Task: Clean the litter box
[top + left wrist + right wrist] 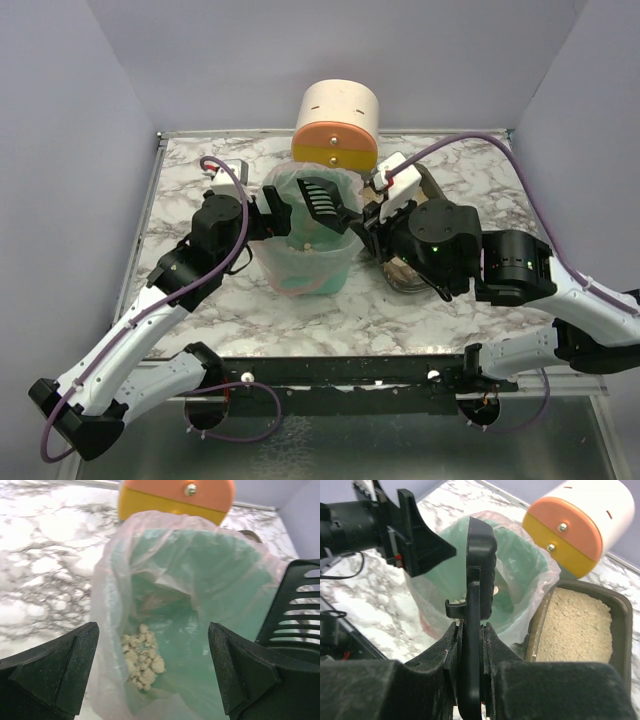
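Observation:
The litter box [619,625] is a dark grey tray of beige litter [577,625] to the right of the bin; in the top view my right arm hides most of it. My right gripper [471,627] is shut on the handle of a black slotted scoop [481,550]. The scoop is turned on edge over the green bin [310,255], which has a clear bag liner. Pale clumps [142,655] lie at the bin's bottom. My left gripper [152,670] stands open at the bin's left side, its fingers [55,670] wide apart and the bag between them.
A cream, orange and yellow cylinder [337,125] lies just behind the bin and the tray. Grey walls close in the marble table [200,300] on the left, back and right. Purple cables loop over both arms.

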